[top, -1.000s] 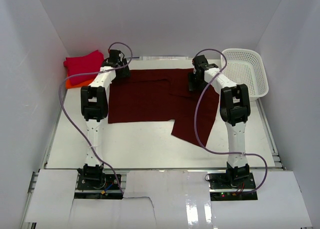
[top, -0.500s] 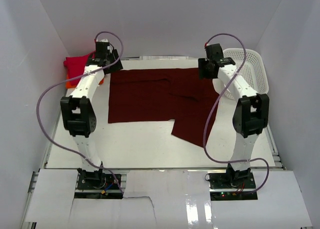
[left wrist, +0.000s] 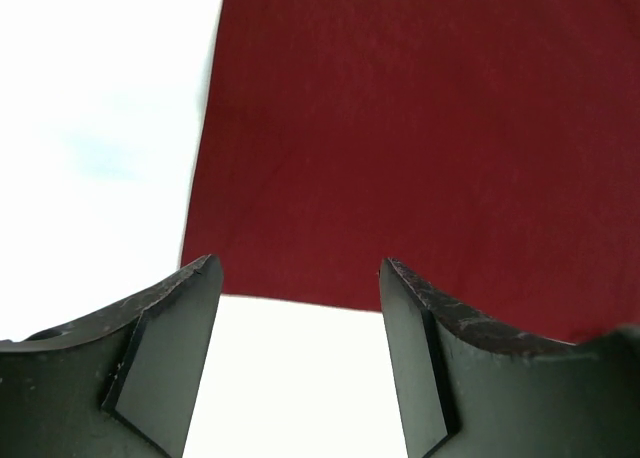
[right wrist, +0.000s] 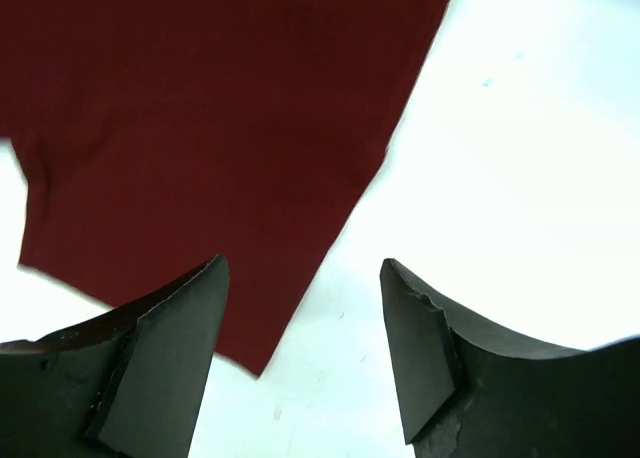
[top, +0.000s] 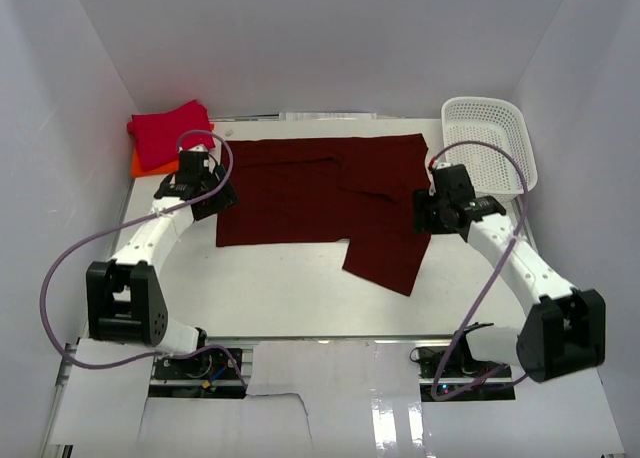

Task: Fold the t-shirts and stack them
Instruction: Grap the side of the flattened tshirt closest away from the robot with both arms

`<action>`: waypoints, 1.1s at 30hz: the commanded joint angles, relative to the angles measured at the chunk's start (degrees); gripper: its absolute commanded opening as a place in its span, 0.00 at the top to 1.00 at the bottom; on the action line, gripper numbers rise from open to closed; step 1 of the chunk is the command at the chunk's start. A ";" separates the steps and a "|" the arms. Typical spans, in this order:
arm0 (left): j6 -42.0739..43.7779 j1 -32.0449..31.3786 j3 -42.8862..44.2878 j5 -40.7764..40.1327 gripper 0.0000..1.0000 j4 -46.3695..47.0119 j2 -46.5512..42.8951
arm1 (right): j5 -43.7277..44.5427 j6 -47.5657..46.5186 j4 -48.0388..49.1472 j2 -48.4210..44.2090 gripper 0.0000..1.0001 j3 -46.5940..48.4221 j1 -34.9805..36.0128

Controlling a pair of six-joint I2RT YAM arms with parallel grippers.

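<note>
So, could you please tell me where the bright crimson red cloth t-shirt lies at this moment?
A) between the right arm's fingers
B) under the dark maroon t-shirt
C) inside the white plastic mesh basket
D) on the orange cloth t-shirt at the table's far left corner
D: the bright crimson red cloth t-shirt rests folded on the orange cloth t-shirt at the far left corner, well apart from the white plastic mesh basket.

No readable text, label, brand or number anywhere (plain cloth, bare surfaces).
</note>
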 commanded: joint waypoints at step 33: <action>-9.72 1.52 -19.55 -1.17 0.25 11.72 -12.49 | -4.80 24.30 3.85 -10.39 0.45 -26.83 15.07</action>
